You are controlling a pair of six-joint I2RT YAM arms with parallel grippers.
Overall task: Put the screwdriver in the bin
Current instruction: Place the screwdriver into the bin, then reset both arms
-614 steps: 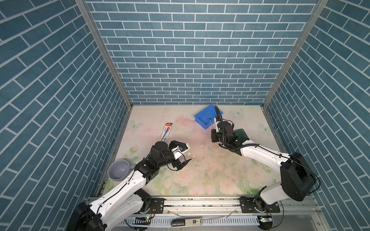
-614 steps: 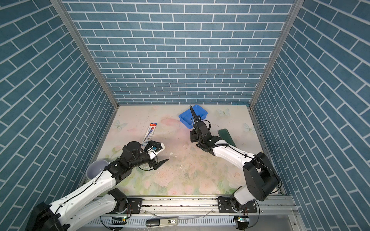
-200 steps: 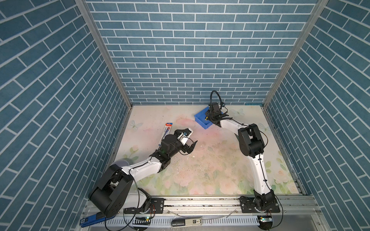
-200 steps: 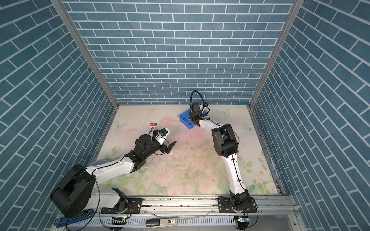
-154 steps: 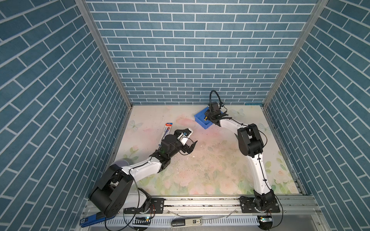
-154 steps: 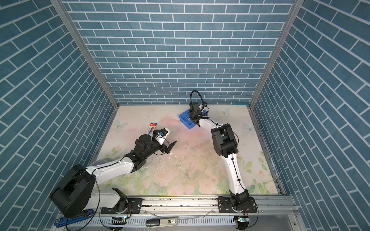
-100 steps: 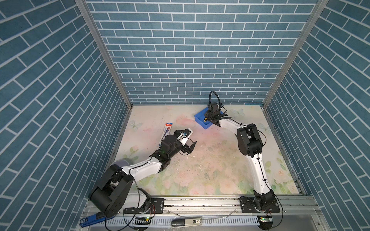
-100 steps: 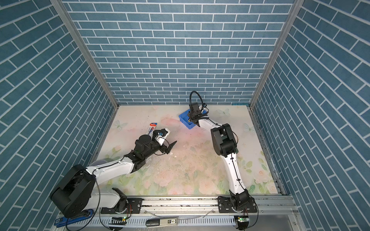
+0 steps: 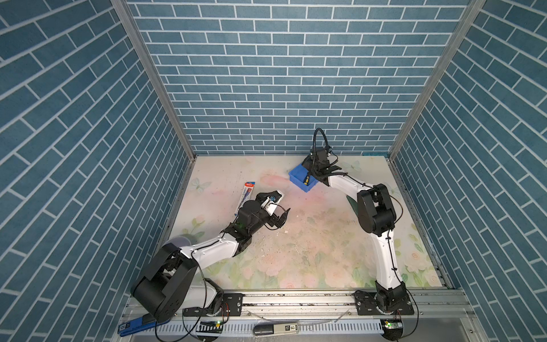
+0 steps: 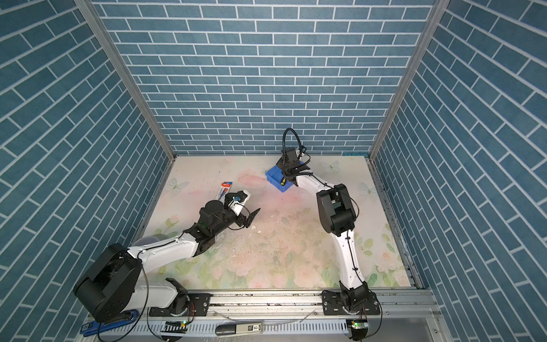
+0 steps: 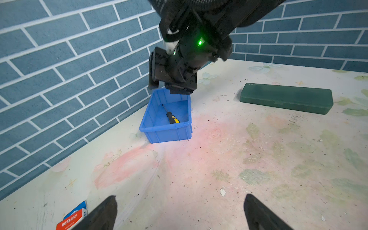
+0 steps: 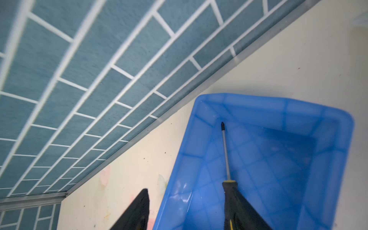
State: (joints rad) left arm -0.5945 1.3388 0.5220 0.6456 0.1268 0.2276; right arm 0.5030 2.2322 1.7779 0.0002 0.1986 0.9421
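Left wrist view | screwdriver [image 11: 172, 117] seen flat inside bin [image 11: 169, 135] | right gripper [image 11: 169, 87] held apart over rim | left gripper [image 11: 179, 197] spread wide

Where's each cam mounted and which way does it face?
Top views: high above the front rail, looking down at table and back wall; left arm and right arm whole.
Left wrist: low over the table, facing the bin and right arm; left fingers show.
Right wrist: above the bin, looking in at the screwdriver; right fingers show.
Shared: bin with screwdriver inside, in all.
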